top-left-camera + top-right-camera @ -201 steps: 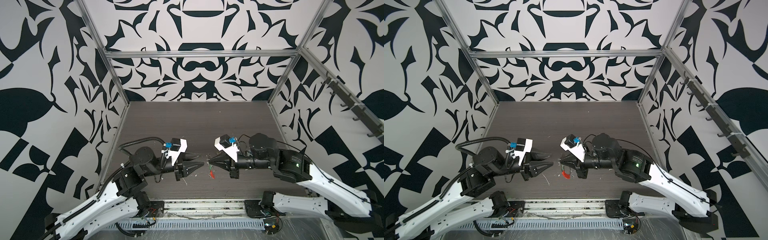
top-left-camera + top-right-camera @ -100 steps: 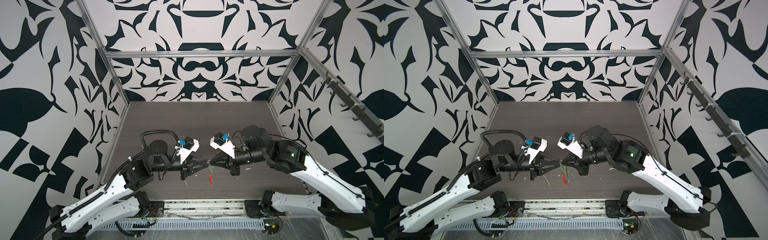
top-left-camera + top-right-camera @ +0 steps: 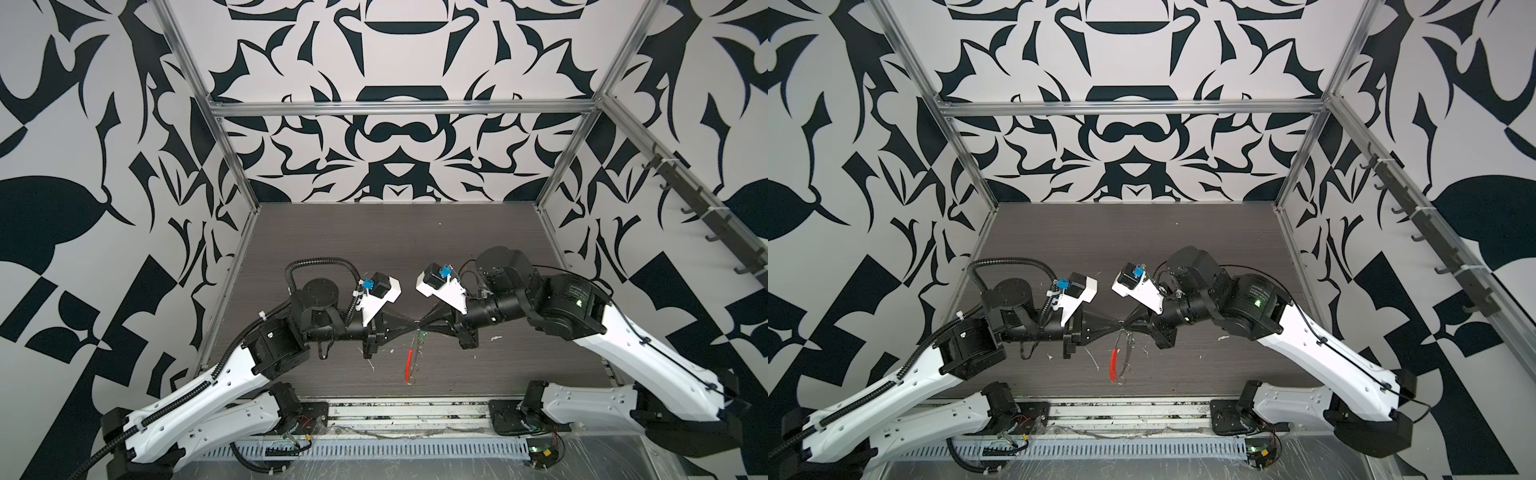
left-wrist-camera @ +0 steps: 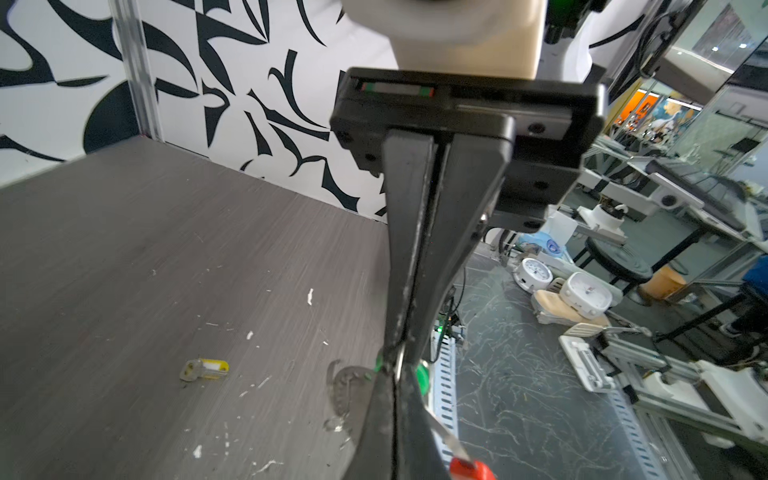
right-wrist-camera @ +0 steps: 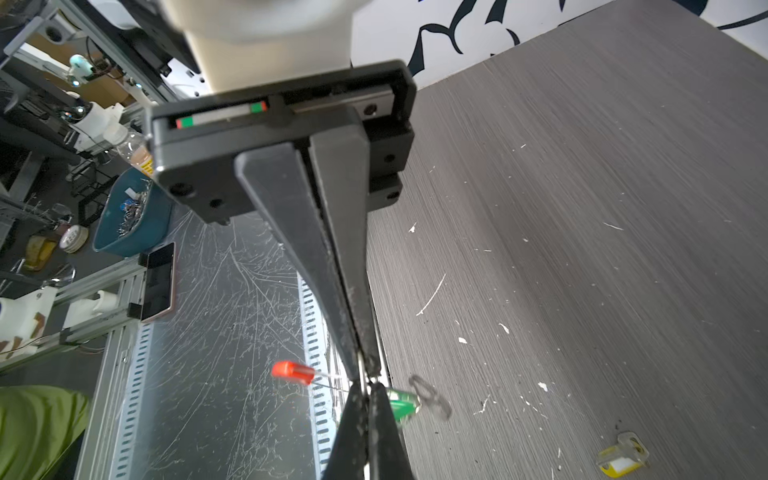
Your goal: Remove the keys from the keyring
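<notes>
Both grippers meet tip to tip above the table's front middle. My right gripper (image 3: 420, 325) (image 5: 368, 384) is shut on the keyring (image 3: 1127, 353), a thin wire loop hanging below it. The loop's red sleeve (image 3: 409, 363) (image 5: 293, 371) points toward the table. My left gripper (image 3: 414, 325) (image 4: 392, 370) is shut on the same wire, just where the green tag (image 5: 401, 401) (image 4: 422, 374) hangs. Whether it also nips the tag I cannot tell. A yellow tag with a white label and a clear plastic end lies loose on the table.
White scraps (image 3: 495, 338) (image 4: 309, 296) are scattered over the dark wood-grain table (image 3: 395, 249). A slotted cable duct (image 3: 374, 449) runs along the front edge. Patterned walls close in the left, back and right sides.
My left gripper has travelled right to meet the right gripper's tips and has gone from open to shut there. The right gripper has kept hold of the keyring.
</notes>
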{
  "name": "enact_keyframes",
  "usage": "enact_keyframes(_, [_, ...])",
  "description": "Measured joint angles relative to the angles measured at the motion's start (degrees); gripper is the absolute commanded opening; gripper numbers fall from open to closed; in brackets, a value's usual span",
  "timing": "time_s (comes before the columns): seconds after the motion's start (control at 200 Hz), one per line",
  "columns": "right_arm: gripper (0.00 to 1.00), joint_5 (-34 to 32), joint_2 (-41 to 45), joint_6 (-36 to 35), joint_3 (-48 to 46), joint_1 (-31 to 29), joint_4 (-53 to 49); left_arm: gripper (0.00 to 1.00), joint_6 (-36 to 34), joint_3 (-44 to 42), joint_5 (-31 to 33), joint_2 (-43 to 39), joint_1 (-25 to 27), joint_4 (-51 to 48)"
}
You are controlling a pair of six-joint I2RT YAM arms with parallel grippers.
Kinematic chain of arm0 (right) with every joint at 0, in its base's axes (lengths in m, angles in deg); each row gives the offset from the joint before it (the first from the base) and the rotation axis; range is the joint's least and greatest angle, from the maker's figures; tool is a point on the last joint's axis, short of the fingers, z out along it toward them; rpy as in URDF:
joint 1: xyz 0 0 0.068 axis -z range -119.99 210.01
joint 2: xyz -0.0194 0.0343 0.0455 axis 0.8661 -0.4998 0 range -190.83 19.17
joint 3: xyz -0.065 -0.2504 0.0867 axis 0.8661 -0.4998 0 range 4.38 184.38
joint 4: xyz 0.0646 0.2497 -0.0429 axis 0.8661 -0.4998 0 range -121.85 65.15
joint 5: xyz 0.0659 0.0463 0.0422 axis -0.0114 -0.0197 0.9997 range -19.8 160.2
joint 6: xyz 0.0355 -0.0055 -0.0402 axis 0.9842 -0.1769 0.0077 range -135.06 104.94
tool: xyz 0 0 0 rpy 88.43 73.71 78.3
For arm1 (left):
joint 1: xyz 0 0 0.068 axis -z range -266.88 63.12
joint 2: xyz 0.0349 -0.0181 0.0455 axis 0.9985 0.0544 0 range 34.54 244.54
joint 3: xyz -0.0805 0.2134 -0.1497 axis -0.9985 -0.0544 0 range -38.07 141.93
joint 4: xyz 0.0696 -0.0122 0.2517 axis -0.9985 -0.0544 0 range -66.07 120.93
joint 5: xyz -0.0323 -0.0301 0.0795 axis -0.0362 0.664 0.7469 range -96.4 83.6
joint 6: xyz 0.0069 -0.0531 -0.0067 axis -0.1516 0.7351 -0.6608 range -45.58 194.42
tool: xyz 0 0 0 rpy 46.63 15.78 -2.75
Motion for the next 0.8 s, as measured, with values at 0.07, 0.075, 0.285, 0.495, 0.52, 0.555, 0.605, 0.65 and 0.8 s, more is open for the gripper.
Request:
enact_keyframes(0.07, [0.02, -0.15, 0.02, 0.11, 0.0, 0.0, 0.26, 0.0, 0.15, -0.24, 0.42, -0.17, 0.0, 0.61])
enact_keyframes(0.075, [0.04, -0.2, 0.02, 0.11, 0.0, 0.0, 0.26, 0.0, 0.2, -0.26, 0.44, -0.2, 0.0, 0.68])
enact_keyframes(0.285, [0.41, -1.92, 2.54, 2.6, -3.19, 0.0, 6.12, 0.0, 1.14, -3.52, 4.0, -3.21, 0.0, 6.38])
enact_keyframes(0.495, [0.45, -4.35, 9.81, 5.84, -11.5, 0.0, 15.85, 0.0, 1.68, -5.62, 6.19, -5.03, 0.0, 10.91])
enact_keyframes(0.52, [0.45, -4.46, 10.47, 6.21, -12.44, 0.0, 17.07, 0.0, 1.81, -5.77, 6.34, -5.16, 0.0, 11.39])
enact_keyframes(0.555, [0.45, -4.61, 11.39, 6.64, -13.88, 0.0, 18.95, 0.0, 1.97, -6.08, 6.47, -5.31, 0.0, 12.13])
enact_keyframes(0.605, [0.46, -4.83, 12.39, 7.39, -15.76, 0.0, 21.22, 0.0, 2.16, -6.49, 6.58, -5.62, 0.0, 12.96])
enact_keyframes(0.65, [0.47, -4.85, 13.05, 7.93, -17.44, 0.0, 23.47, 0.0, 2.36, -6.82, 6.6, -5.84, 0.0, 13.57])
enact_keyframes(0.8, [0.38, -4.79, 13.25, 9.6, -20.74, 0.0, 29.09, 0.0, 2.6, -7.04, 6.6, -6.01, 0.0, 14.86])
